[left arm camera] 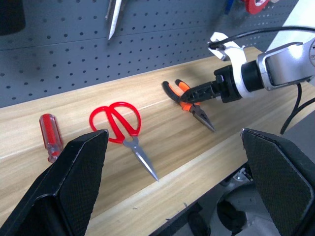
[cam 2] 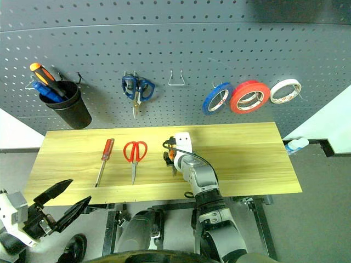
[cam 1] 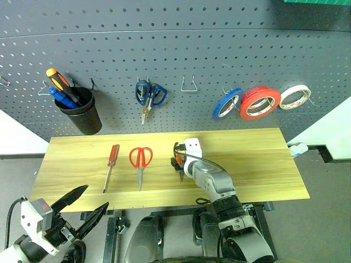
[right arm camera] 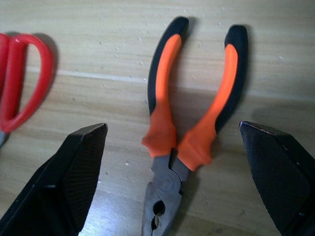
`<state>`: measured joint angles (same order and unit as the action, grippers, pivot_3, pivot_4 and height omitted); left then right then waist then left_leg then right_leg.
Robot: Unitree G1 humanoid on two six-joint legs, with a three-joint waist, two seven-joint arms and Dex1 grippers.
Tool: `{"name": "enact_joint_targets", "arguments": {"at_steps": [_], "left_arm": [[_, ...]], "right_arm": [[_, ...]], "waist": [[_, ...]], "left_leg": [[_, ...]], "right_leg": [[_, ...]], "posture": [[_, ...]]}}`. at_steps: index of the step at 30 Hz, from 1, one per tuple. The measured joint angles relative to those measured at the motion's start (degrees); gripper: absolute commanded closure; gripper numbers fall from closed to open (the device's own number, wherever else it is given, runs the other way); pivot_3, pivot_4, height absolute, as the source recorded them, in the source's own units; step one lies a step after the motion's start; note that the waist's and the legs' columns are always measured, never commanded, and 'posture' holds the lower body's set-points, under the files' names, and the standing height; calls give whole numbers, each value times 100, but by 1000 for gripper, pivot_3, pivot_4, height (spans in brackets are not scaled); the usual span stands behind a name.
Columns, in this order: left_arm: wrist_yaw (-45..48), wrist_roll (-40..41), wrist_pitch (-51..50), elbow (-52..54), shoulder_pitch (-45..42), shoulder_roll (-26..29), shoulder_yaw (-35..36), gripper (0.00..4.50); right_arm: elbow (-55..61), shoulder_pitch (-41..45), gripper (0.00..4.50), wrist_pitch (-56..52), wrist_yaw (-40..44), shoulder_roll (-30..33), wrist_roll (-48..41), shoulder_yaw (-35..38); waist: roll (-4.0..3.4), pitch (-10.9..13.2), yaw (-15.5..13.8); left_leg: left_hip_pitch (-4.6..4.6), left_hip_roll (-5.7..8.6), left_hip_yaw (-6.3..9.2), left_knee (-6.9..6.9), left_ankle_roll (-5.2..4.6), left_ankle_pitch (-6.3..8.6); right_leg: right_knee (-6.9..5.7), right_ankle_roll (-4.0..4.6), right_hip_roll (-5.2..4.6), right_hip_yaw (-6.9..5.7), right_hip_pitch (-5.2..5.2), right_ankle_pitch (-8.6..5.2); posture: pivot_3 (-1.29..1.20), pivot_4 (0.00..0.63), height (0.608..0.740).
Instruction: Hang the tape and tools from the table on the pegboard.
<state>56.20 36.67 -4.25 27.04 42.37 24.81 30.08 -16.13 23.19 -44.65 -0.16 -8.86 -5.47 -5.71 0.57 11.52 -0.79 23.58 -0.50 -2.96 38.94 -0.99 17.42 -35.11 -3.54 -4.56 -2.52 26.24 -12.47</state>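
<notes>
On the light wood table (cam 1: pixel 263 164) lie a red-handled screwdriver (cam 1: pixel 112 163), red-handled scissors (cam 1: pixel 141 160) and small orange-and-black pliers (right arm camera: pixel 197 142). My right gripper (right arm camera: pixel 172 125) hovers just over the pliers, open, one finger on either side of the handles, gripping nothing. My left gripper (cam 1: pixel 96 197) stands open and empty off the table's near left edge. The red-orange tape (cam 1: pixel 259 102) hangs on the dark grey pegboard (cam 1: pixel 181 49).
On the pegboard hang a blue roll (cam 1: pixel 226 104), a thin red-and-white roll (cam 1: pixel 294 96), blue-handled scissors (cam 1: pixel 149 96) and a black cup (cam 1: pixel 82 112) with orange and blue screwdrivers. An empty wire hook (cam 1: pixel 189 85) sits between the scissors and the rolls.
</notes>
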Motion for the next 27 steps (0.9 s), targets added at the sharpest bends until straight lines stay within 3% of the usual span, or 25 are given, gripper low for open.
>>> {"name": "enact_joint_targets", "arguments": {"at_steps": [27], "left_arm": [[-215,29,-239,315,22,110,-8,0]], "right_arm": [[-570,196,25,151,-335,4,-256,44]], "waist": [[1,-1,-3]], "left_leg": [[0,0,0,0,0,0]], "right_leg": [[-2,-1,5,-1,-2,0]], "posture": [[208,191,740]]}}
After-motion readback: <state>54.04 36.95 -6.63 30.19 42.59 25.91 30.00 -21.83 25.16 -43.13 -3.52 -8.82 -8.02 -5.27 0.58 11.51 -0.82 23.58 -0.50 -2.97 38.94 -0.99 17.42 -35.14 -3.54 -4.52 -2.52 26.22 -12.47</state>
